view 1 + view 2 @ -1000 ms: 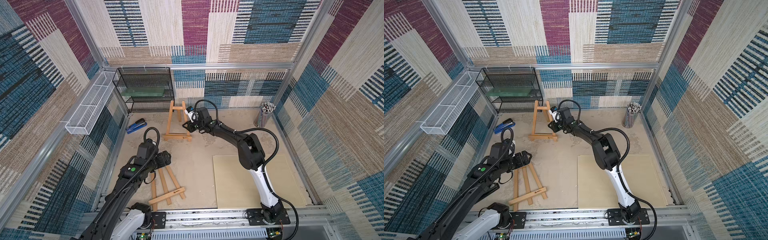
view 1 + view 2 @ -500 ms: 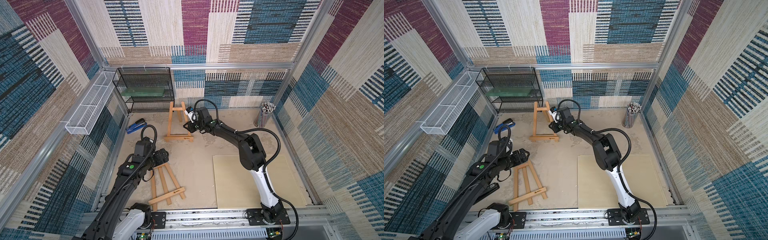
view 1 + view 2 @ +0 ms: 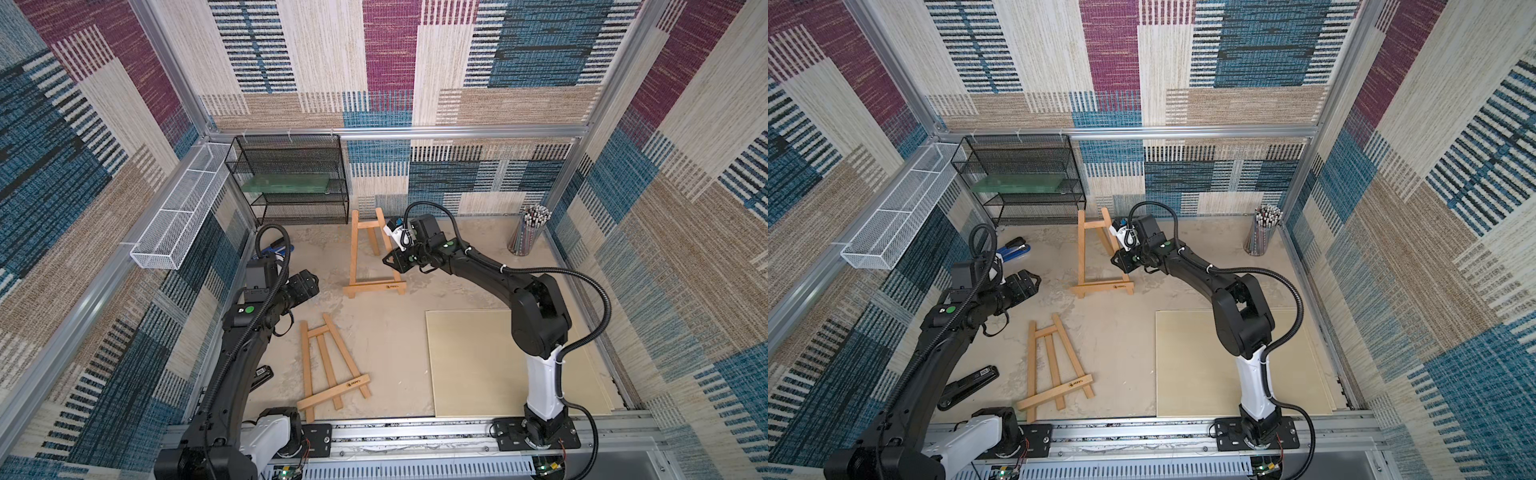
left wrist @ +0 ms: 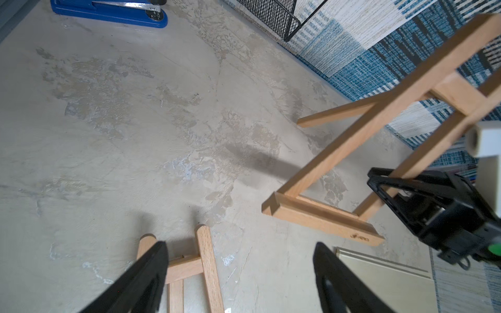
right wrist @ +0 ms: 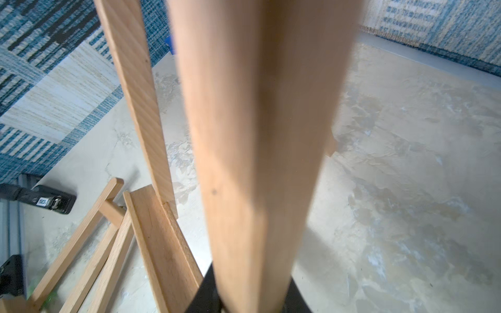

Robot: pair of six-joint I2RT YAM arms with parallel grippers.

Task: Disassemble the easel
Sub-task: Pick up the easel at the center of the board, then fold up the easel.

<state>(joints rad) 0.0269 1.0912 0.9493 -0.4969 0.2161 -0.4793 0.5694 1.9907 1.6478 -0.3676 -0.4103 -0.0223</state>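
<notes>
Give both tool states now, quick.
Left tool: open, holding nothing.
Right tool: shut on a leg of the standing easel.

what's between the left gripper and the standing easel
Nothing: only bare tabletop lies between the open left gripper and the standing easel, clearest in the left wrist view.

Right wrist view: leg [image 5: 257, 135] of standing easel [image 5: 135, 94] fills the middle, blurred. It covers right pincer [image 5: 250, 305] but for dark slivers. Black stapler [image 5: 40, 199] cut by frame edge.

Left wrist view: blue stapler [image 4: 108, 10] and rack [image 4: 271, 16] cropped. Flat easel [image 4: 207, 265] shows one end only, partly behind a finger [image 4: 141, 279] of left pincer [image 4: 240, 245].

In a top view, left of centre, left arm [image 3: 249, 332] covers most of blue stapler. Print [image 3: 389, 286] on standing easel too small to read.
</notes>
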